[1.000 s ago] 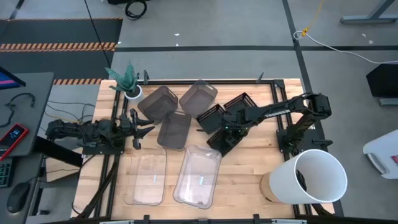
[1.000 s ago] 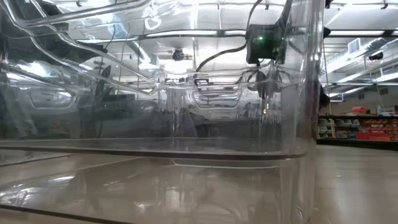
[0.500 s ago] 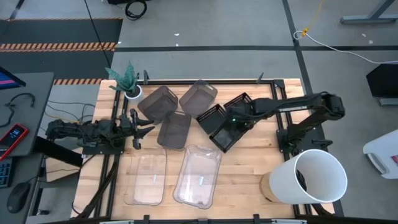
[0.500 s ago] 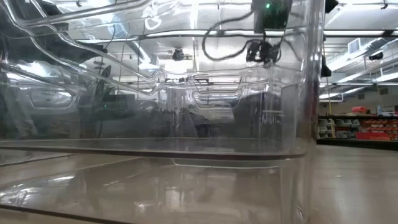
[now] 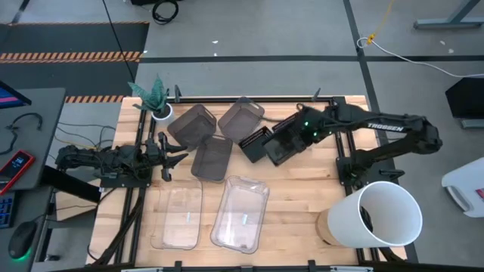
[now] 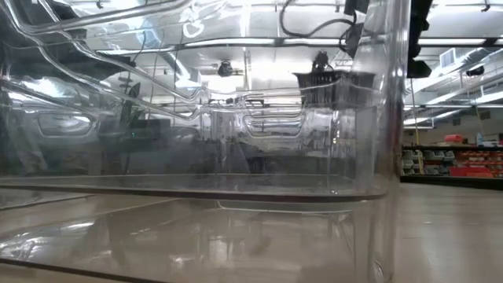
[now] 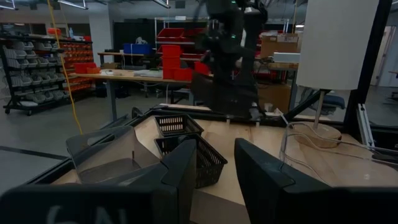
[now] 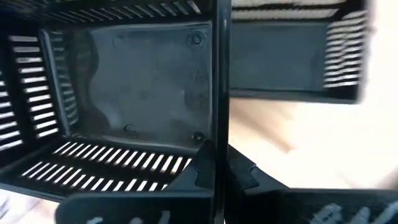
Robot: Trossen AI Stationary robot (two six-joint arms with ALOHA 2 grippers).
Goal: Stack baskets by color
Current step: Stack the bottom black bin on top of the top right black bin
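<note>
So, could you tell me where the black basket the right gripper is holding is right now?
In the high view, the held black basket is right of centre near the table's far edge, pinched by the right gripper, over another black basket and beside a third.

The table (image 5: 302, 200) is pale, smooth wood. Clear baskets (image 5: 242, 213) are glossy plastic, the grey baskets (image 5: 212, 157) smoky translucent plastic, the black basket (image 8: 124, 93) matt slatted plastic.

We logged a wooden tabletop (image 5: 302, 204); a large white lamp standing at its near right corner; a small white plant pot (image 5: 161, 112) with green foliage at the far left corner.
</note>
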